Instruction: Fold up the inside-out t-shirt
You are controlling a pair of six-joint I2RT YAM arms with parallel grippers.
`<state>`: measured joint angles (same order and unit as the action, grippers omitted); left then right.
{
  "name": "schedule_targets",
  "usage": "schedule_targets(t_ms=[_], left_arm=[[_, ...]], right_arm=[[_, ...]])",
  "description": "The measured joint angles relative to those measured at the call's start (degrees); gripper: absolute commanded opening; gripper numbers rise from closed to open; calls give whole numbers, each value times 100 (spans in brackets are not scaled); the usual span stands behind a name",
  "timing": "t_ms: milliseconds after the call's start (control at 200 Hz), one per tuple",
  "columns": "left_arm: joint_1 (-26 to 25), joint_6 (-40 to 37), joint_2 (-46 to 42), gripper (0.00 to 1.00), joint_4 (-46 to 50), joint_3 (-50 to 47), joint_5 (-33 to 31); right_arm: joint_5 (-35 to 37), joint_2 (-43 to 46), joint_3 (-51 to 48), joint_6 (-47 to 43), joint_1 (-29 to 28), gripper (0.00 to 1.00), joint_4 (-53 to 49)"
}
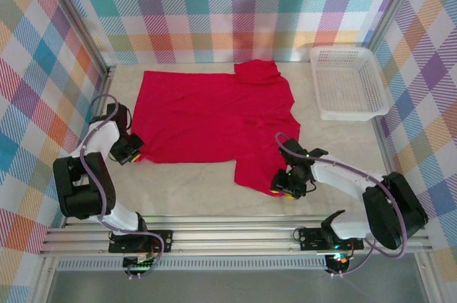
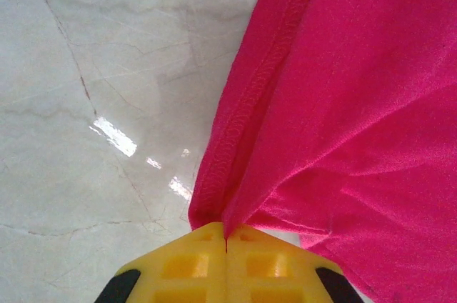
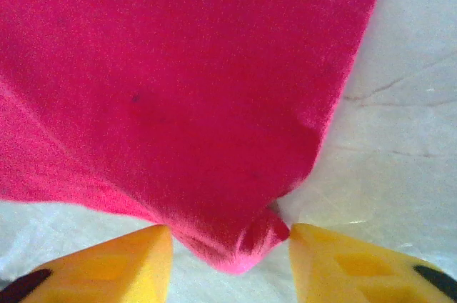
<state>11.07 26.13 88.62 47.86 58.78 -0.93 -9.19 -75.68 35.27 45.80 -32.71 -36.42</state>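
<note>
Quick look at your setup: the inside-out t-shirt (image 1: 207, 117) is spread mostly flat in the middle of the table (image 1: 193, 192), lying sideways with its hem toward your left arm and its sleeves toward the right. The far sleeve looks bunched up a bit near the back wall, and the near sleeve hangs down toward your right arm

Your left gripper (image 1: 131, 151) is clenched on the near-left corner of the shirt. In the left wrist view the yellow fingertips (image 2: 193, 267) are pressed together with the stitched hem edge pinched right between them

Your right gripper (image 1: 289, 187) sits at the near sleeve's corner. In the right wrist view its fingertips (image 3: 121, 260) stand apart with that red corner poking down between them, so it's not clamped down yet, just straddling the cloth

The white mesh basket (image 1: 353, 112) sits at the far right, well apart from the shirt
</note>
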Motion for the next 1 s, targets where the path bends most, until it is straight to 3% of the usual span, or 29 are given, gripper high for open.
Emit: schedule_targets(t_ms=[95,145,275,500,610,820,1000], left_arm=[[0,-2,-68,1,52,7,-44],[2,-2,-136,1,127,28,-96],[2,-4,-446,2,337,103,-238],[7,-13,-1095,1,619,271,-367],[7,-37,-1185,1,715,280,-431],[7,-96,-1150,0,798,289,-474],[7,-114,-568,0,804,787,-433]], right_arm=[[87,-155,13,-9,0,9,31],[166,-153,15,13,17,0,-90],[199,81,44,2,-2,0,-144],[363,1987,208,15,-7,0,-1169],[409,2369,396,33,-7,0,-1615],[564,2168,870,2,2,0,-2072],[756,1021,2055,-424,424,0,-1996]])
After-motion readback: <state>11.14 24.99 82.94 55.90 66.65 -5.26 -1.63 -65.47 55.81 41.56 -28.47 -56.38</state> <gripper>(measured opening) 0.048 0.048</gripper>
